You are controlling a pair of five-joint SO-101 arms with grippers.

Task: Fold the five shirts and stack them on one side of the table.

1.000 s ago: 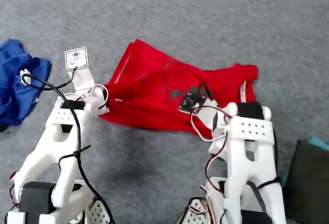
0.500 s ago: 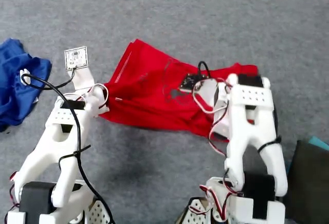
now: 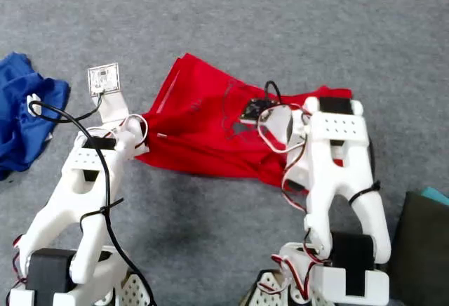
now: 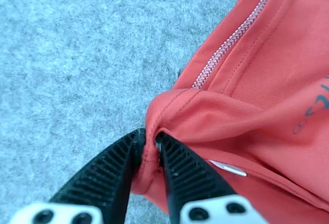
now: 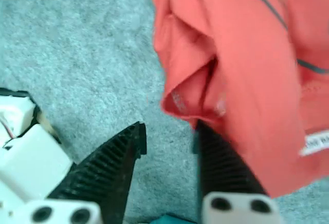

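The red shirt [image 3: 203, 127] lay crumpled on the table [image 3: 210, 229], a blue shirt [image 3: 21, 120] well apart from it. The left gripper [image 4: 149, 144] stayed pinched on its hem. The right gripper [image 5: 169, 142], jaws spread, had advanced farther over the shirt's opposite corner.

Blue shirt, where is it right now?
In the high view, the blue shirt lies crumpled at the left edge of the table, left of the left gripper that pinches the red shirt.

Crumpled red shirt [image 3: 203, 127] spread at middle of table [image 3: 337, 32]; blue shirt [image 3: 21, 116] bunched at left edge.
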